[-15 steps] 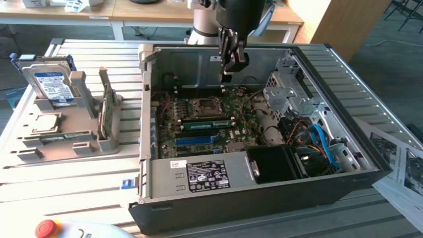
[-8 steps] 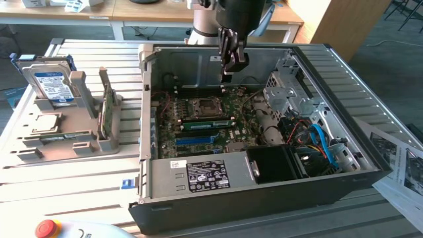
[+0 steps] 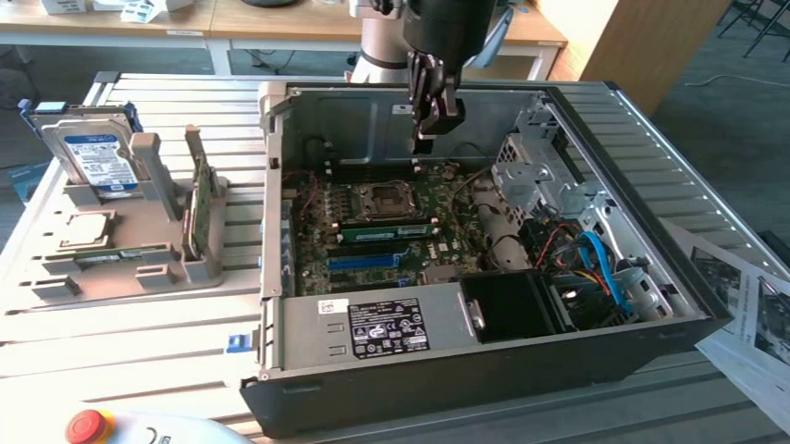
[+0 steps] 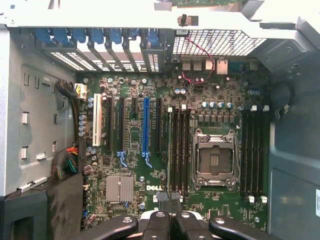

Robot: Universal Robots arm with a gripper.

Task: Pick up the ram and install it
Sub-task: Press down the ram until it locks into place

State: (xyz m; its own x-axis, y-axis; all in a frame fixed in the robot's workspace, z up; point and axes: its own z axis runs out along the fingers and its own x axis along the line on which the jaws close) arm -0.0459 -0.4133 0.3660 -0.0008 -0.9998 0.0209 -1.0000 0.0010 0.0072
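Hand (image 3: 426,139) clenched, empty, above motherboard (image 3: 383,231); ram (image 3: 388,231) seated in slot; drive cage (image 3: 537,176) beside.

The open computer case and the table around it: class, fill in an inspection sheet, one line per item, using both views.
Surface: slatted metal table carrying the open computer case.
Job's things: the ram, a long green stick, sits in a motherboard slot beside the empty CPU socket.
Clutter: hard drive and a wider green card standing in a grey holder; printed sheets; red button.
Grippers: the gripper hangs above the motherboard inside the case, shut, with nothing seen in it.
Cables: blue cable by the drive bay; red and black wires near the rear ports.
Surroundings: wooden desks behind.
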